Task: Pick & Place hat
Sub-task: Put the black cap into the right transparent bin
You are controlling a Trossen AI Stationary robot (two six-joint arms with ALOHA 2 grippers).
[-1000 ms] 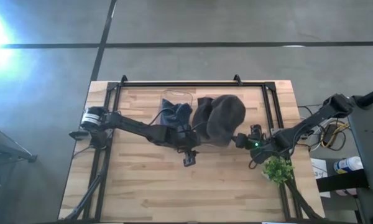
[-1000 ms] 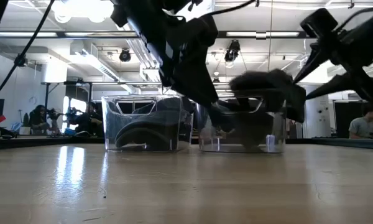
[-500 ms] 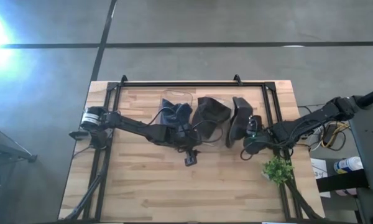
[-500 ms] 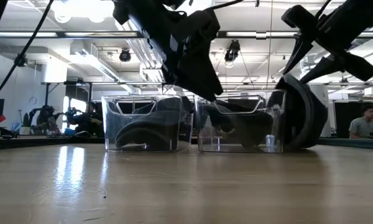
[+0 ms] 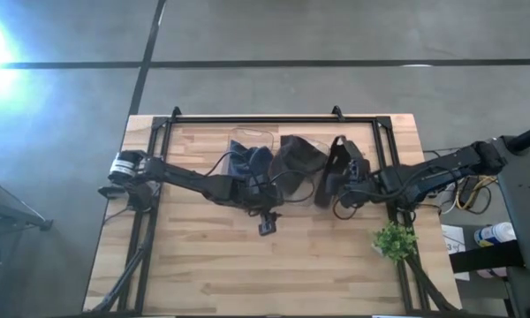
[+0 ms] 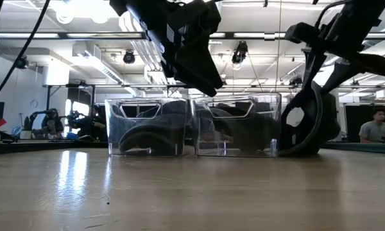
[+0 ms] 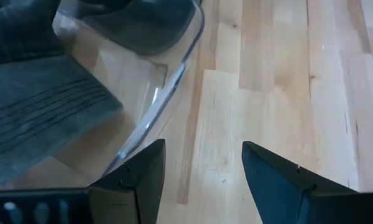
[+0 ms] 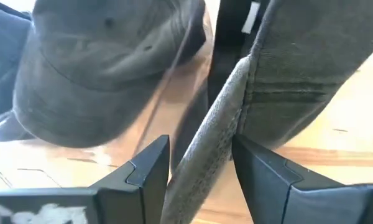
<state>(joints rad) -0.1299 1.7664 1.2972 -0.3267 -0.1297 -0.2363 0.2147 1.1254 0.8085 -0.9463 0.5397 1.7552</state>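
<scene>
Since half a second ago, the right-hand bin has been nudged toward 9 o'clock, and the hat now stands on edge against its 3 o'clock wall, outside it. The right gripper is part open around the hat's brim, probably to keep the crown upright for lifting over the rim. The left gripper, jaws parted and empty, is held at 6 o'clock of the left bin, seemingly waiting.

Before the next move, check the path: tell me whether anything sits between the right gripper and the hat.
Nothing visible does. The right gripper already has the hat between its fingers, brim edge in the gap, just outside the right clear bin. The left gripper waits apart, by the left bin.
</scene>
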